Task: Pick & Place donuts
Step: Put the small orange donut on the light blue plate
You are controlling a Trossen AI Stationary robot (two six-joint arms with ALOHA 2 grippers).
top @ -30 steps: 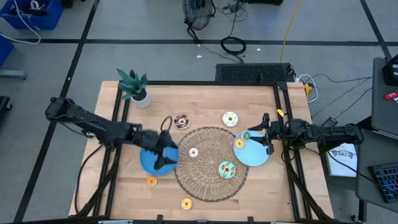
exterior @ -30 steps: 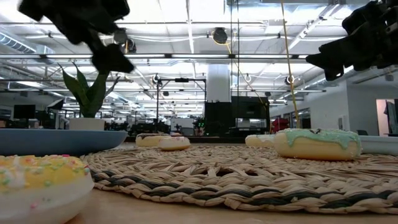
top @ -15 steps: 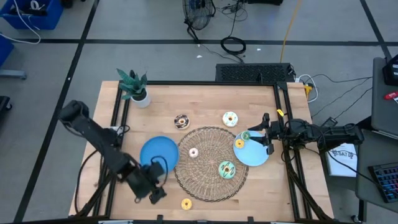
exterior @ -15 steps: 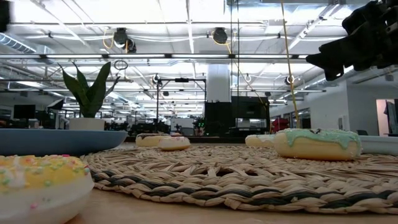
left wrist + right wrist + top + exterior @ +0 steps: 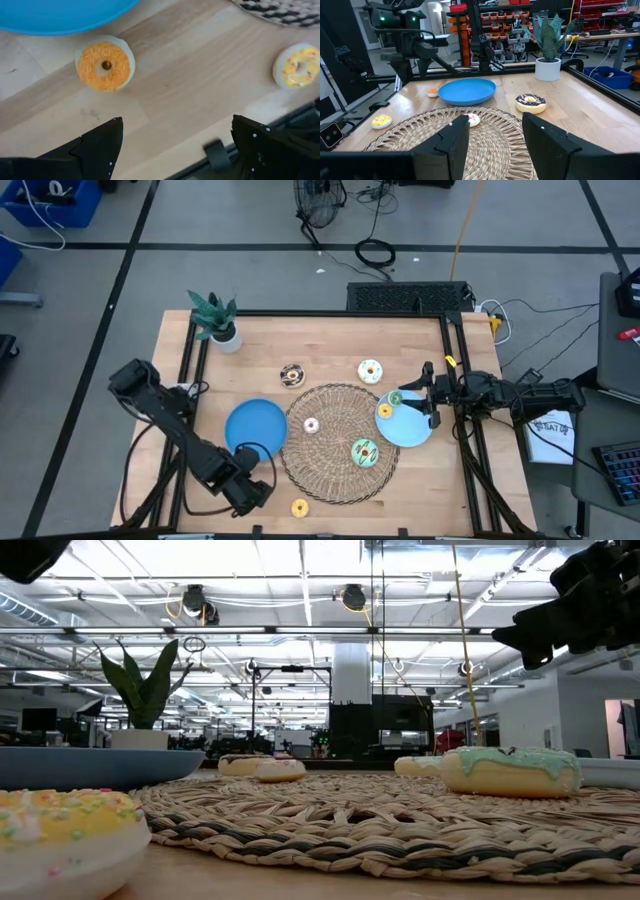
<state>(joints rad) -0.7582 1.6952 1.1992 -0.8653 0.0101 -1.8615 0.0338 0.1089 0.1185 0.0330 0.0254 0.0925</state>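
Note:
My left gripper (image 5: 247, 488) (image 5: 175, 145) hovers open near the table's near-left edge. Its fingers are spread wide above bare wood, just short of the small orange donut (image 5: 105, 65). The arm hides that donut in the high view. A small yellow donut (image 5: 299, 507) (image 5: 299, 71) lies flat nearby. On the wicker mat (image 5: 340, 442) rest a pink donut (image 5: 311, 425) and a green-iced donut (image 5: 364, 451). A chocolate donut (image 5: 292, 375) and a white donut (image 5: 370, 370) lie beyond the mat. My right gripper (image 5: 430, 395) (image 5: 495, 135) waits half open over the right blue plate (image 5: 412, 430), which carries two small donuts (image 5: 396, 398).
The left blue plate (image 5: 255, 427) sits just beyond the orange donut. A potted plant (image 5: 218, 320) stands at the far-left corner. The table's dark near frame (image 5: 215, 155) runs right beside my left fingers. Bare wood lies between the plate and the near edge.
My left arm has swung from above the left blue plate toward the table's near edge and dropped low. It now points down at the wood beside the orange donut. No donut has moved.

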